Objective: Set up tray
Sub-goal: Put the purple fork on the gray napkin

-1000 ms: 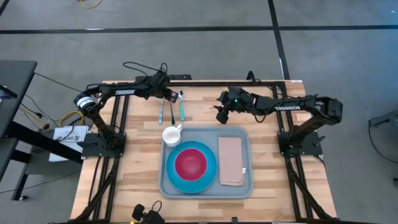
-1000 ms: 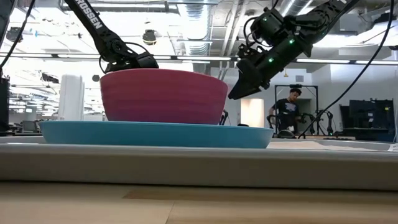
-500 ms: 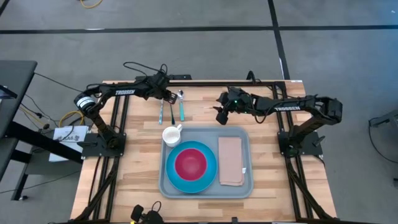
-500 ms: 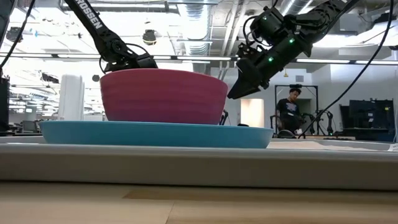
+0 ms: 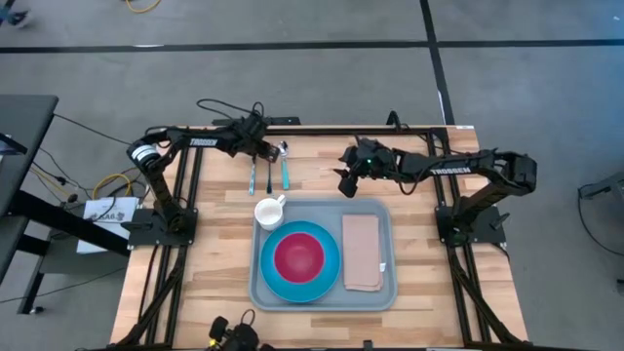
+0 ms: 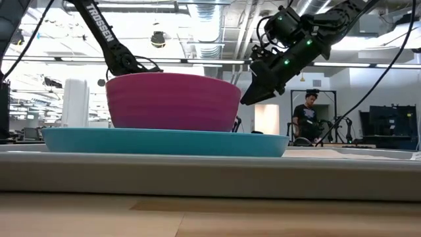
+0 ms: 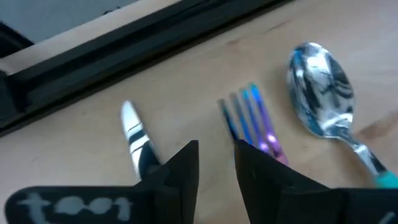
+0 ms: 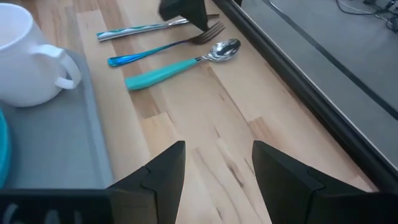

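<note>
Left gripper (image 7: 216, 163) jaws parted over fork (image 7: 252, 118), near table's (image 5: 195, 283) far edge

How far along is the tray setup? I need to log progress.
Done: plate with bowl, napkin and mug sit on the tray. In hand: left gripper hovers open over the fork. Left: knife, fork and spoon lie on the table.

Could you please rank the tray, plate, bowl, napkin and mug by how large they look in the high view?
1. Tray
2. Plate
3. Napkin
4. Bowl
5. Mug
</note>
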### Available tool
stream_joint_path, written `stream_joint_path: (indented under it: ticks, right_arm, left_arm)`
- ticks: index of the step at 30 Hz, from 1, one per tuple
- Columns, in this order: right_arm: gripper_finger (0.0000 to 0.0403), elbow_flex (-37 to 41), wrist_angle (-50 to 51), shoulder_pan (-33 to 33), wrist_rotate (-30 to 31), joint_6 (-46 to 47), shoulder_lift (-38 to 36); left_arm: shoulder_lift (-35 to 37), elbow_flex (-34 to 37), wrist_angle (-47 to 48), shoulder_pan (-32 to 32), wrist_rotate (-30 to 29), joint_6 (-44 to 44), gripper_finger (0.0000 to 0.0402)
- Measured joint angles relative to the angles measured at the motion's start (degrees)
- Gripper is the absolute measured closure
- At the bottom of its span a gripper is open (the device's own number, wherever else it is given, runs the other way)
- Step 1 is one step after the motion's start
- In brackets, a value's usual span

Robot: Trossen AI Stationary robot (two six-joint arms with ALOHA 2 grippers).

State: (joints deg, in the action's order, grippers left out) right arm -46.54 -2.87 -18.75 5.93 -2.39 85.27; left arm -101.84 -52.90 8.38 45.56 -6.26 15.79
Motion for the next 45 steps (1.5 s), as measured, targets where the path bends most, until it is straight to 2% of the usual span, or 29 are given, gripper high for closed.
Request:
stream_joint_path:
  ticks: [9, 14, 24, 29, 36, 40, 45]
  right_arm:
    - [0.0225, 0.0, 2.99, 1.17, -0.04, -0.03, 0.0]
    - [0.0222, 0.0, 4.0, 1.49, -0.04, 0.01, 0.0]
    - [0.0225, 0.0, 4.15, 1.52, -0.04, -0.01, 0.0]
    - [0.0227, 0.0, 4.02, 1.52, -0.02, -0.06, 0.0]
    - [0.0225, 0.0, 3.72, 1.52, 0.0, -0.37, 0.0]
    - [0.0227, 0.0, 3.72, 1.52, 0.02, -0.58, 0.0]
    - [0.0225, 0.0, 3.72, 1.52, 0.04, -0.6, 0.0]
  left_arm:
    - [0.02, 0.0, -1.34, 1.6, 0.2, -0.09, 0.0311]
    - [0.02, -0.02, -3.22, 2.08, 6.45, -0.37, 0.0311]
    - [-0.11, -0.02, -4.22, 2.12, 5.53, -1.28, 0.0311]
    - [-2.96, -0.07, -7.57, 2.29, 7.28, -1.05, 0.0311]
    - [-3.9, -0.2, -9.64, 2.56, 6.48, -1.69, 0.0311]
    - [-3.91, -0.22, -9.74, 2.58, 7.17, -4.4, 0.0323]
    - [-3.91, -0.21, -9.48, 2.56, 6.81, -4.9, 0.0357]
